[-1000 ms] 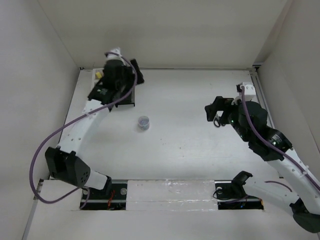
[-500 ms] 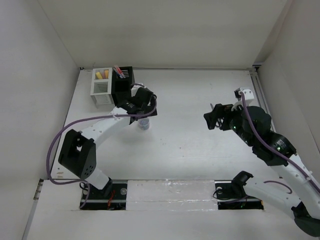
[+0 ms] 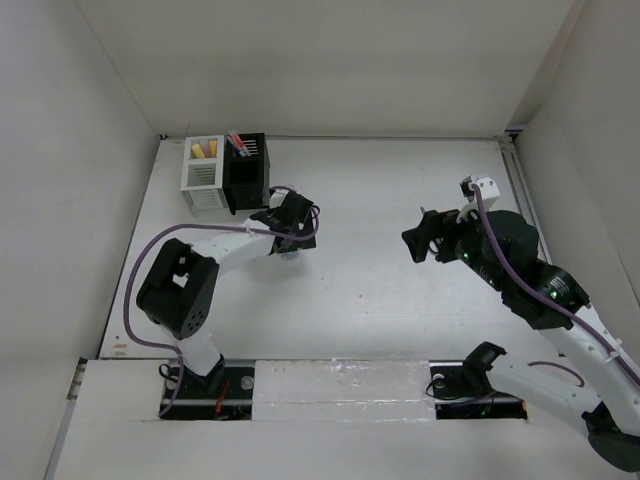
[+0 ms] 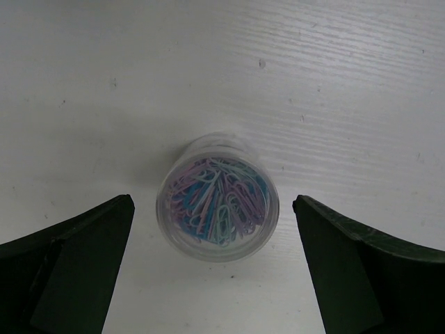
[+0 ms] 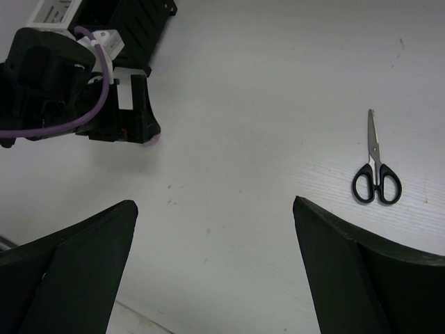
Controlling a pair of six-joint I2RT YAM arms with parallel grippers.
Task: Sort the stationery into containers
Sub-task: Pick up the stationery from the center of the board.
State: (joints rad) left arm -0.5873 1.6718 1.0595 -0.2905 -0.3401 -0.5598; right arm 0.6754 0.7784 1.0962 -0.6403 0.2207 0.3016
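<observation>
From the top view, you have the left gripper (image 3: 288, 240) down over the small round tub of paper clips (image 4: 217, 207), just in front of the black box (image 3: 246, 170) and its joined white box (image 3: 203, 172) at the far left of the table (image 3: 380, 290). Both boxes show coloured pen tops above their rims. The right gripper (image 3: 418, 240) hangs well apart on the other side, and it covers most of the scissors (image 5: 376, 174) in this view. From the left wrist view, the jaws stand wide apart with the tub upright on the table between them. Its open mouth faces the camera, it sits about centred in the gap, and bare table shows on each side, so neither finger touches it. In my judgement a straight closing takes it across its round wall, with no turn of the wrist needed. From the right wrist view, the jaws are likewise spread and hold nothing. The scissors lie flat beyond the right finger (image 5: 361, 271), off to that side of the jaw line, with their long axis running away from the camera, handles nearer and blades farther. The right arm is plainly the nearer one for them. You would have to shift it to that side before any grasp.
</observation>
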